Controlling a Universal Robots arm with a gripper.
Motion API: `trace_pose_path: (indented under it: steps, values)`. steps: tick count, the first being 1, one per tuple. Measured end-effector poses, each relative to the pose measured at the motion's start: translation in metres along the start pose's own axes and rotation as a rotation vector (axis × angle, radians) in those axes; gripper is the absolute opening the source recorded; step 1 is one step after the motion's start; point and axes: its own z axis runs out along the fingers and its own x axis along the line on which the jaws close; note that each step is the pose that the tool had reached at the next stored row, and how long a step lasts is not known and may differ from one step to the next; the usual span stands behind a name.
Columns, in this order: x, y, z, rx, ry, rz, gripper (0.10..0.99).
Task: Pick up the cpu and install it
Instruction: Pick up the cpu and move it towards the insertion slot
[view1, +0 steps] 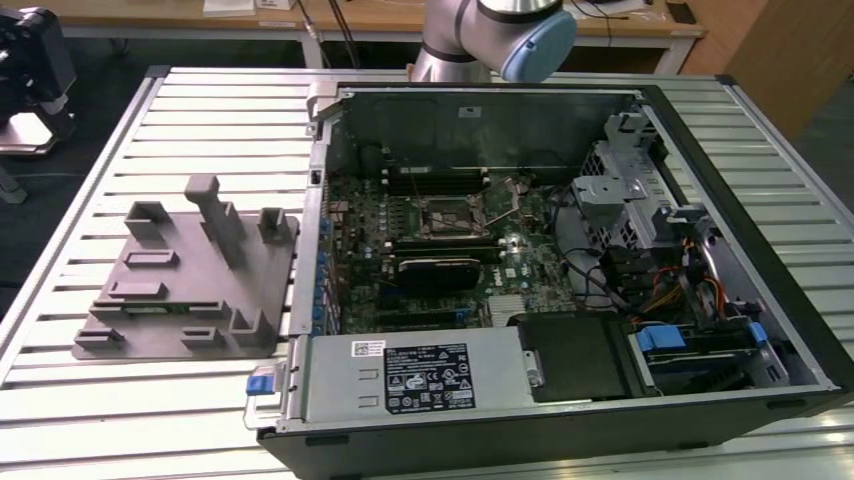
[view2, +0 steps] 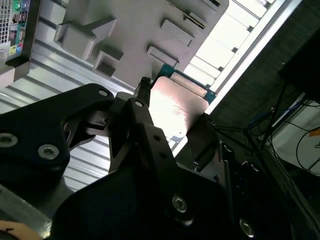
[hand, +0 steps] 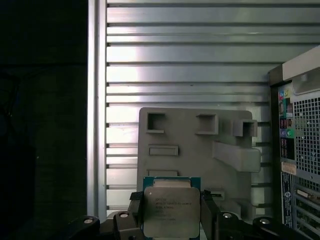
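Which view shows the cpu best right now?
The first wrist view: the cpu faces the camera squarely, held in the gripper. The second wrist view shows it at a slant, glare-washed and partly hidden behind the gripper.

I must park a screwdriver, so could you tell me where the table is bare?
On the exterior view's left, slats are bare between fixture and far edge, and between fixture and near edge. The case is crowded.

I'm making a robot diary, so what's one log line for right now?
gripper: shut on the cpu | cpu: held in the air, apart from the grey fixture | install: not yet done
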Motion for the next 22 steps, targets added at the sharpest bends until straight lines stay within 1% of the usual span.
trace_pose_path:
  steps: [3,9,22]
  values:
    - [-0.0053,0.0001,0.0001,0.000,0.0000,0.000,0.541]
    - [-0.0196,0.0005,0.0001,0.000,0.0001,0.000,0.541]
    - [-0.0563,0.0014,0.0006,0.000,0.0000,0.000,0.541]
